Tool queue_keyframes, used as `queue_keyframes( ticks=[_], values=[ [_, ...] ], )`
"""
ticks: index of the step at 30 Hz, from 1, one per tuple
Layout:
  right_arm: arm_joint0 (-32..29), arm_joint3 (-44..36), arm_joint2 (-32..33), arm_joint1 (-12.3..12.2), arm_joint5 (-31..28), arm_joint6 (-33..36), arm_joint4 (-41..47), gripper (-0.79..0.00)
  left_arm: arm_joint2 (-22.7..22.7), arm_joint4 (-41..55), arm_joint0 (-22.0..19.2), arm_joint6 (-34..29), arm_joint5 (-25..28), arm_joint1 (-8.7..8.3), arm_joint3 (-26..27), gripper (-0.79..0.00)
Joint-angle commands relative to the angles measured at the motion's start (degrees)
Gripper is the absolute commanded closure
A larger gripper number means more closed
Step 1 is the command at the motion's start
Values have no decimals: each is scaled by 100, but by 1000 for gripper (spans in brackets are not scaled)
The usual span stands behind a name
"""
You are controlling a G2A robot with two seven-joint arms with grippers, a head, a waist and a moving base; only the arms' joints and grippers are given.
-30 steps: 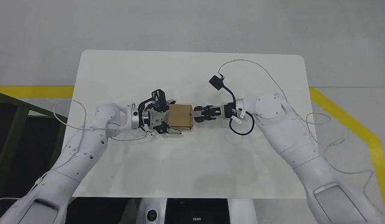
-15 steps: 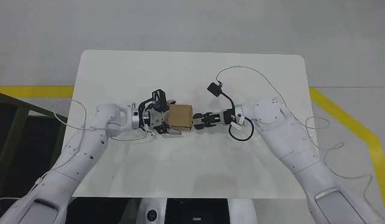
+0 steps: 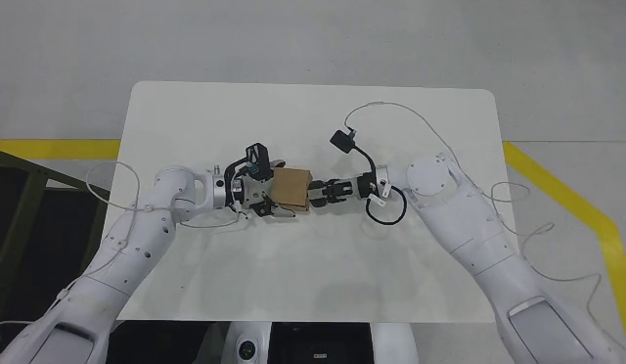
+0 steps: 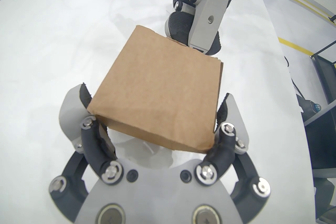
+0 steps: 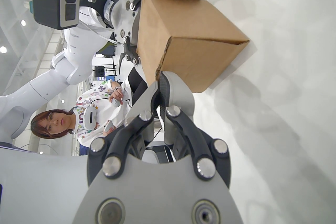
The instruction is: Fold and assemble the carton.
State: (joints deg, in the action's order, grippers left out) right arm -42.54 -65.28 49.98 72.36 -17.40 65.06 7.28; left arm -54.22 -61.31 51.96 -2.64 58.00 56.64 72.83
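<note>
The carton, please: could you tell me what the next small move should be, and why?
Probably the right gripper should press gently inward on the carton's end, to seat that flap. It is shut and touches the ragged flap edge there, and the left gripper is open around the opposite end, with the carton between its fingers.

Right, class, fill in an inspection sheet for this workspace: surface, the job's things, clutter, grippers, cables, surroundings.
Surface: white table, rounded corners.
Job's things: brown carton at mid-table, between the grippers.
Clutter: nothing seen.
Grippers: left gripper open around the carton's sides; right gripper pinches its opposite edge.
Cables: white cable loops over the table by the right arm.
Surroundings: grey floor with yellow line.
</note>
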Motion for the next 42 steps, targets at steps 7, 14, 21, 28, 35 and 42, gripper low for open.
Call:
queue_keyframes(
  ticks=[7,14,21,28,35,42],
  values=[
    [-259,-183,449,-167,-64,41,39,-55,-284,650,132,-187,0,-155,257,-785],
    [-453,-394,759,-271,-363,21,142,-203,-504,1099,167,-415,0,-245,448,-785],
    [-560,-499,1002,-334,-1114,-227,202,-785,-837,1447,126,-607,-243,-299,591,-785],
    [-487,-70,1361,-367,-2389,-856,364,-785,-1119,1725,12,-1015,-585,-344,441,-785],
    [-165,442,1884,-467,-3236,-1781,-561,-785,-1419,1882,-245,-1292,-789,-388,202,-785],
    [-55,584,2374,-565,-3354,-3056,-2008,-785,-1549,2023,-598,-1651,-818,-408,-16,-785]
  ],
)
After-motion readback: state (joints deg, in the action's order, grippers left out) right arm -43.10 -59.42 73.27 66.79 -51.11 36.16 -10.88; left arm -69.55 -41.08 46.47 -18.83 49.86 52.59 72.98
